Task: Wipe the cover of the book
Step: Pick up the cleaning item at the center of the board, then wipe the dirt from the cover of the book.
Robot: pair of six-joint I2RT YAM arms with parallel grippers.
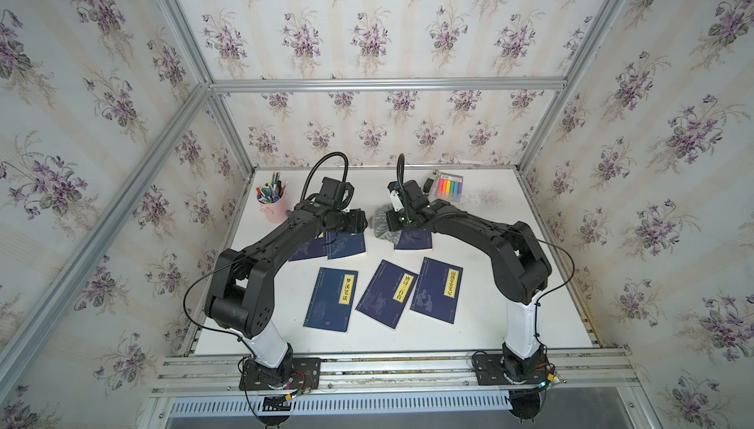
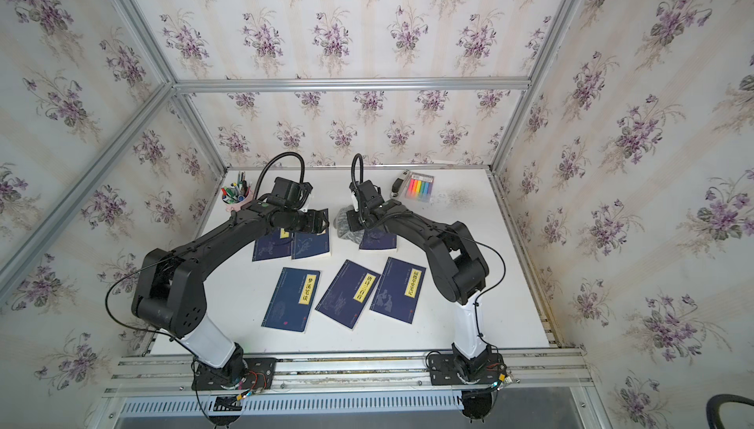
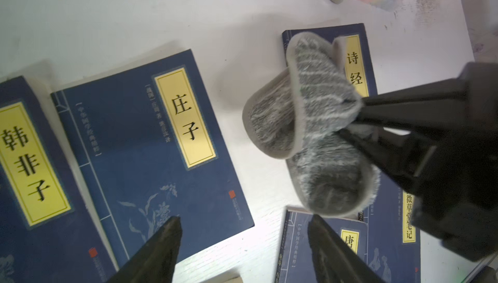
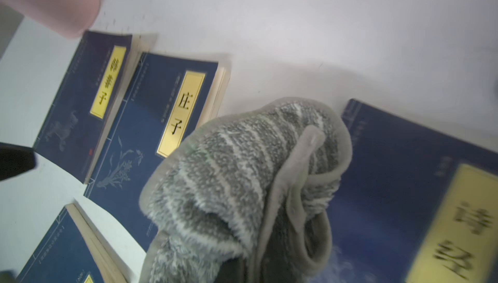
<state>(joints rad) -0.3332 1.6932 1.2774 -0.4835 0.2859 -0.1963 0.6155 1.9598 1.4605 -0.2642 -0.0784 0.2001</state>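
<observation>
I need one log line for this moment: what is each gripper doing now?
left gripper: open, holds nothing | right gripper: shut on grey cloth | cloth: above one blue book, contact unclear

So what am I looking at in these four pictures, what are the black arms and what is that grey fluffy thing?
Two black robot arms stand at a white table. Two pictures look down from overhead. The other two come from small cameras on the arms' wrists. Six blue books lie flat on the table, with a pink pen cup and a pack of highlighters at the back. The right gripper is pinched shut on a grey cloth, held over one book. The left gripper hangs open, holding nothing.
</observation>
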